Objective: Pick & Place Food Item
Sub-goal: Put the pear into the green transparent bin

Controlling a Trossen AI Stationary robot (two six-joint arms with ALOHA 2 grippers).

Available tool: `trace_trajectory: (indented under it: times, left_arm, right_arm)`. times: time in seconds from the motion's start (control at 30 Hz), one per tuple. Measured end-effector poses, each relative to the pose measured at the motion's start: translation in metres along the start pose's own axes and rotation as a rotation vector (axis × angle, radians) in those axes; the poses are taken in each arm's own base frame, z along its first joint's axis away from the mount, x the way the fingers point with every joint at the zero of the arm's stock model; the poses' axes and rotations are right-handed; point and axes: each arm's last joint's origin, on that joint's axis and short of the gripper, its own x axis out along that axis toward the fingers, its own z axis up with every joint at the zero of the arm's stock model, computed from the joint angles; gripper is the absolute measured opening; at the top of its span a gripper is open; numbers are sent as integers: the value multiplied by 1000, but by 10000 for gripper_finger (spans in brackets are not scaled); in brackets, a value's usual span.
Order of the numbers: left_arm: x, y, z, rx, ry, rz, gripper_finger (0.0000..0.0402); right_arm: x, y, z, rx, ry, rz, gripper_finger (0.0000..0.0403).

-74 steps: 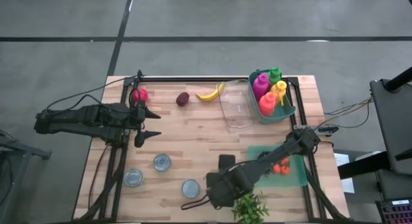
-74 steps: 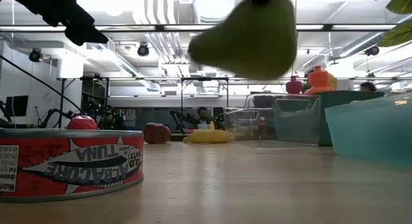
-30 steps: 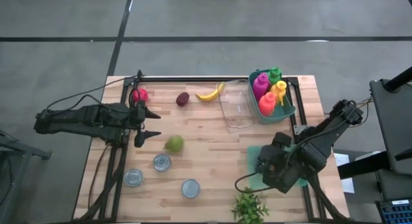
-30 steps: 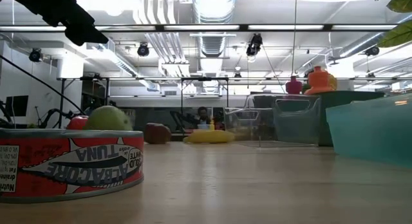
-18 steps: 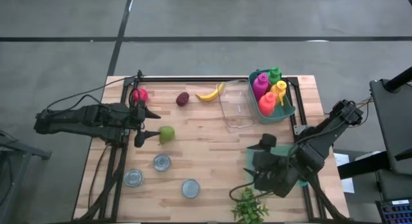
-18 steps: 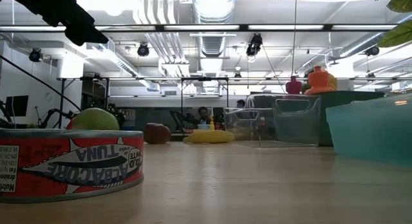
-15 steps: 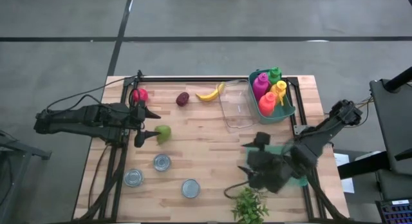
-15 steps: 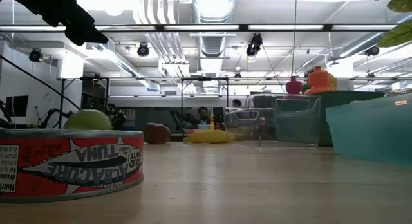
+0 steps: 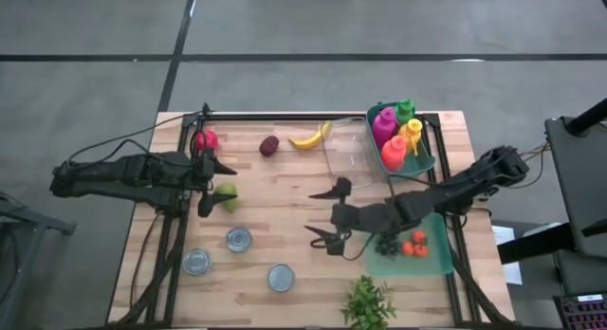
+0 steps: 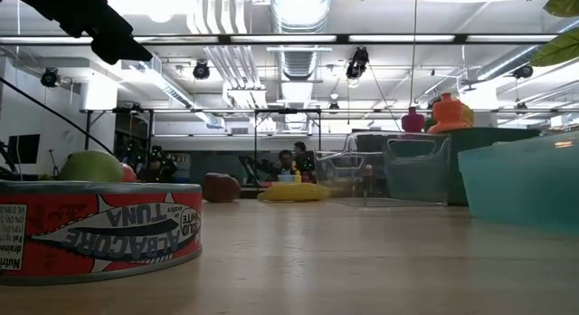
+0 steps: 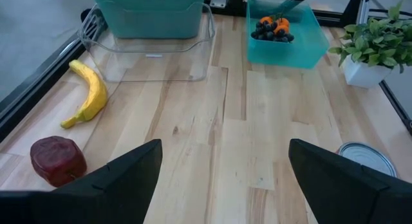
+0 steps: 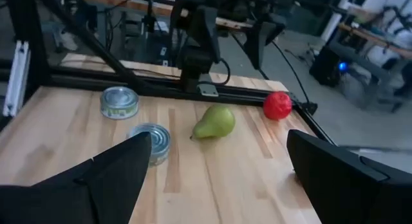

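Observation:
A green pear (image 9: 229, 197) lies on its side on the wooden table, seen in the right wrist view (image 12: 215, 123) and behind the tuna can in the low view (image 10: 90, 166). My left gripper (image 9: 226, 183) hangs open above the table's left side, with the pear on the table just under its near finger. My right gripper (image 9: 321, 216) stands open over the middle of the table, pointing toward the left edge, well short of the pear. Neither gripper has anything between its fingers.
A red apple (image 12: 278, 105), a dark red fruit (image 11: 58, 159) and a banana (image 11: 90, 95) lie along the far edge. A clear container (image 9: 346, 159) and a teal bin of bottles (image 9: 400, 140) stand far right. Tins (image 9: 239, 239), a berry tray (image 9: 413, 245) and a plant (image 9: 368, 306) lie nearer.
The pear has rolled along the table toward the left edge and now lies under my left gripper. My right gripper has swung from above the berry tray toward the table's middle, rising and turning from pointing down to nearly level, still open.

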Motion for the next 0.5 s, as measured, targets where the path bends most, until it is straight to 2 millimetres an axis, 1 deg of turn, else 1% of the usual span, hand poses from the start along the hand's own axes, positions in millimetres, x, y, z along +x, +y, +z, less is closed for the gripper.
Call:
trace_trajectory:
  times: [0.1, 0.17, 0.23, 0.3, 0.4, 0.5]
  left_arm:
    - [0, 0, 0, 0, 0, 0, 343]
    - [0, 0, 0, 0, 0, 0, 343]
    - [0, 0, 0, 0, 0, 0, 343]
    - [0, 0, 0, 0, 0, 0, 343]
    - [0, 0, 0, 0, 0, 0, 343]
    - [0, 0, 0, 0, 0, 0, 343]
  right_arm:
    - [6, -8, -14, -18, 15, -18, 359]
    - [8, -13, -19, -16, 25, -34, 359]
    - [7, -16, -21, -11, 30, -41, 359]
    - [4, -18, -18, -17, 19, -33, 359]
    - [-8, -18, -9, -20, -14, 12, 359]
    - [-32, -18, -1, -16, -70, 87, 359]
